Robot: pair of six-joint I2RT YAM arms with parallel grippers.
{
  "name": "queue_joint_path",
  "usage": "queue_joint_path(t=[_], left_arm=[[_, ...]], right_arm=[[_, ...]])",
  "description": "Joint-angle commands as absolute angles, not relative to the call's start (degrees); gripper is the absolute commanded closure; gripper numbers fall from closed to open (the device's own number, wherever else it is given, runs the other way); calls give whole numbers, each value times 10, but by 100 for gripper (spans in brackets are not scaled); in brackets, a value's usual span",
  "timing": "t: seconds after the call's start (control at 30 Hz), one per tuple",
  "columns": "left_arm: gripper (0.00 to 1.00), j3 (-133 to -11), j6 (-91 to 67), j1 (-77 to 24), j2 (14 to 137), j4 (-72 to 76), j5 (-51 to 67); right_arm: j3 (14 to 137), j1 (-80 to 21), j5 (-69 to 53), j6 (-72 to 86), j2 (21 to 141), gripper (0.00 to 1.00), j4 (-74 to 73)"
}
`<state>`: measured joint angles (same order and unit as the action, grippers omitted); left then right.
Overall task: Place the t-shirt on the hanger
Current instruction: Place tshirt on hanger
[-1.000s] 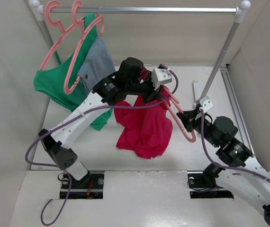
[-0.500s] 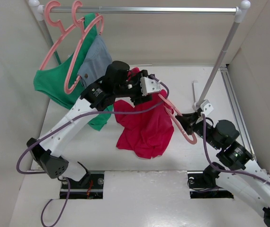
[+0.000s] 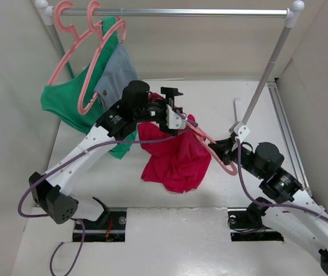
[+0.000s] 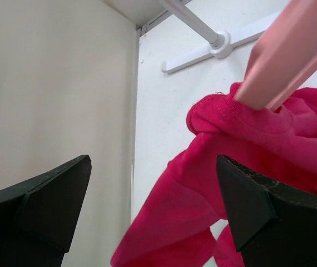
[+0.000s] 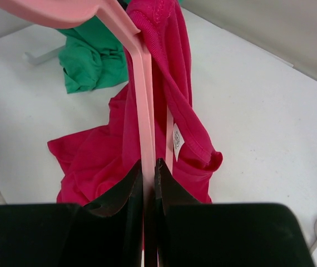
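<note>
**Crimson Cloth, Pink Plastic**

The t-shirt (image 3: 175, 158) was plain crimson, no print, with a small white label (image 5: 177, 142). The hanger (image 5: 142, 100) was salmon pink. A garment (image 3: 60, 103) was green, a denim piece (image 3: 118, 75) grey-blue, their hangers (image 3: 66, 63) pink too. The table (image 3: 124, 172) was white, the rail (image 3: 198, 11) silver, the arms (image 3: 89, 146) white and black, and the cables (image 3: 43, 178) purple.

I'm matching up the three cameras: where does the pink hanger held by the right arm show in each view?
Top external: the hanger slants down to the right, just right of centre.
Left wrist: the hanger is a thick pink bar in the upper right corner.
Right wrist: the hanger is a thin bar running up the centre.
Shared landmark: the t-shirt, hanging from it in all three.
</note>
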<state>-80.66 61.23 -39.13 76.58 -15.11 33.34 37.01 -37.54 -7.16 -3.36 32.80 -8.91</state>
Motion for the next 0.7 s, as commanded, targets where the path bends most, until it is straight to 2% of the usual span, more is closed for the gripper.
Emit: queue_joint_path(t=[0.0, 0.1, 0.23, 0.4, 0.43, 0.5, 0.57, 0.6, 0.63, 0.67], left_arm=[[6, -839, 685, -393, 781, -187, 390], [6, -866, 758, -382, 825, -284, 398], [14, -943, 830, -373, 897, -426, 425], [50, -995, 816, -373, 949, -468, 460], [65, -1000, 816, -373, 949, -468, 460], [80, -995, 800, -373, 949, -468, 473], [82, -984, 800, -373, 943, -468, 473], [79, -967, 805, -373, 937, -482, 479], [72, -957, 825, -373, 937, -489, 479], [61, -947, 831, -373, 932, -490, 479]], right_arm=[[392, -367, -46, -28, 324, 100, -47], [392, -367, -52, -28, 324, 100, -47], [392, -367, -52, -28, 324, 100, -47], [397, -367, -52, -28, 324, 100, -47], [397, -367, -52, -28, 324, 100, -47], [392, -367, -52, -28, 318, 100, -47], [392, -367, -47, -28, 318, 100, -47], [392, -367, -47, -28, 318, 100, -47], [392, -367, -47, -28, 318, 100, -47], [392, -367, -47, -28, 318, 100, -47]])
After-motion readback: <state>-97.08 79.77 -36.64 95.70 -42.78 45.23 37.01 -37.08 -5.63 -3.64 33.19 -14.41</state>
